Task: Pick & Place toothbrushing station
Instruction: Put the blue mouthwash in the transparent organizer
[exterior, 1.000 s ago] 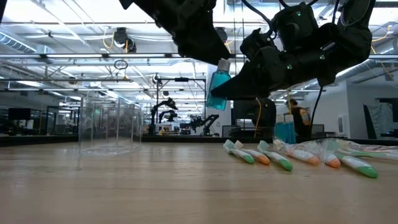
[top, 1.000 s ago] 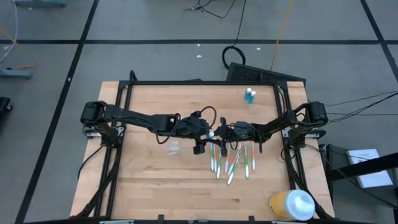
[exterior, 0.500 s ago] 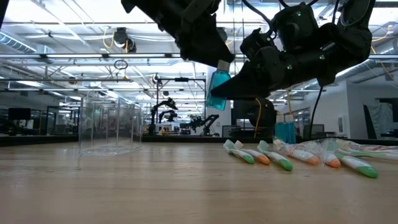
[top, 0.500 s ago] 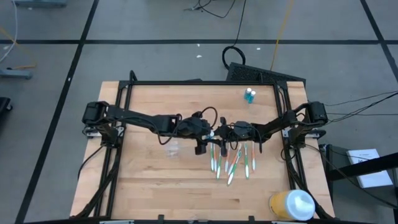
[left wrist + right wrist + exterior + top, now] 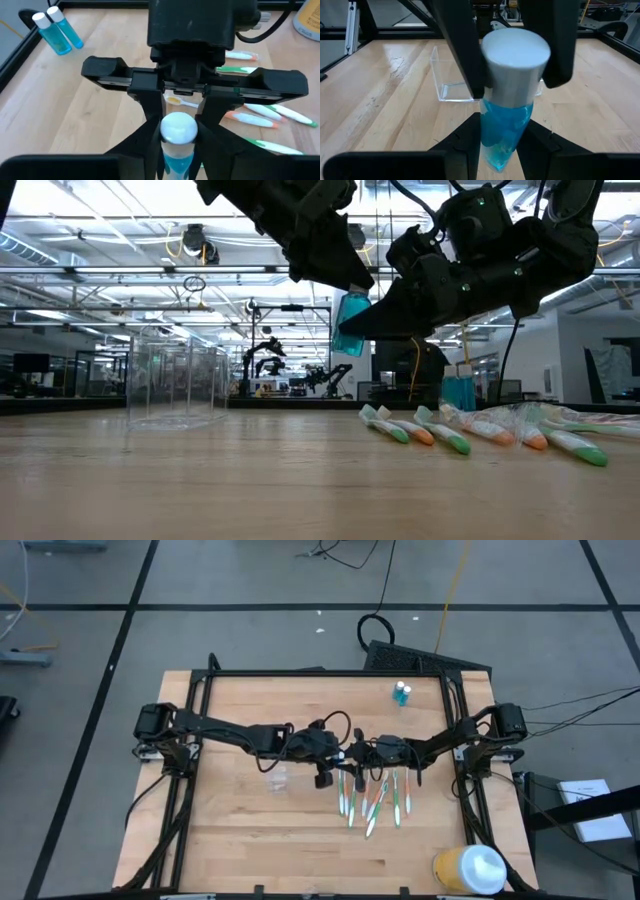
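Overhead, both arms reach toward the middle of the tabletop (image 5: pixel 230 830), where the left gripper (image 5: pixel 338 757) and right gripper (image 5: pixel 352 755) meet nose to nose above the fan of toothbrushes (image 5: pixel 372 802). The clear cup (image 5: pixel 277 780) stands just left of them, two blue tubes (image 5: pixel 401 693) sit side by side near the far edge, and a yellow container (image 5: pixel 468 870) rests at the near right corner. Level with the tabletop, a third blue tube (image 5: pixel 350 323) hangs in the air, tilted, its lower part gripped by the right gripper (image 5: pixel 352 330), while the left gripper (image 5: pixel 352 275) comes down over its white-capped end; the cup (image 5: pixel 176 386) stands to the left and the toothbrushes (image 5: pixel 470 428) lie flat to the right. From the left wrist, the left gripper (image 5: pixel 178 131) has its fingers (image 5: pixel 150 132) on either side of the tube's white cap (image 5: pixel 178 127), touching or nearly so; I cannot tell if it clamps yet. From the right wrist, the right gripper (image 5: pixel 506 140) is clenched on the tube (image 5: pixel 506 122), with the left arm's fingers (image 5: pixel 460 45) flanking the cap and the cup (image 5: pixel 451 82) behind.
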Action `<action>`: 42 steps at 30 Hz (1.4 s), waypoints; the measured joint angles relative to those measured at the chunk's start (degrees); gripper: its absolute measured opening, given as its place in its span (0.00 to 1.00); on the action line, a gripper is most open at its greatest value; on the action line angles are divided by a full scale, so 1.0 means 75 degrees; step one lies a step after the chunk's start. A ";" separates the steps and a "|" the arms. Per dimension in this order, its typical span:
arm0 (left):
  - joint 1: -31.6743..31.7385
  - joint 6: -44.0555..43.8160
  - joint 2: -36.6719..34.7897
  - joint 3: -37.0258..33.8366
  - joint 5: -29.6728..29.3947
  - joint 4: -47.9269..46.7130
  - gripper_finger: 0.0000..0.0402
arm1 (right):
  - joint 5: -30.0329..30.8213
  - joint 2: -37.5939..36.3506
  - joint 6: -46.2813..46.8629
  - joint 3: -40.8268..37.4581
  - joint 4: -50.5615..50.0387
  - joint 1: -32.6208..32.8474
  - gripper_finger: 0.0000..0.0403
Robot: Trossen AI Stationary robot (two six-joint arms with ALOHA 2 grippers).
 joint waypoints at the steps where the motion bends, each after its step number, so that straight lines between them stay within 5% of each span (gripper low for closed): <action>1: 0.0015 -0.0072 0.0000 0.0000 0.0003 -0.0005 0.28 | 0.0002 0.0000 0.0000 0.0000 -0.0003 0.0000 0.24; 12: 0.0059 0.0019 -0.0173 -0.0015 0.0019 0.0019 0.27 | 0.0024 -0.0013 0.0250 0.0000 0.0073 -0.0003 0.28; 25: -0.0200 0.0244 -0.1994 -0.0094 -0.1390 -0.1043 0.26 | 0.0005 -0.0006 0.0495 -0.0003 0.0007 -0.0003 0.66; 31: -0.0723 -0.0235 -0.3171 -0.1477 -0.2946 -0.0697 0.26 | 0.0005 -0.0223 0.0481 0.0000 -0.0206 -0.0003 0.74; 42: -0.1816 -0.1557 -0.5350 -0.4542 -0.4081 0.0648 0.26 | 0.0008 -0.1380 0.0466 -0.0006 -0.0940 -0.0003 0.73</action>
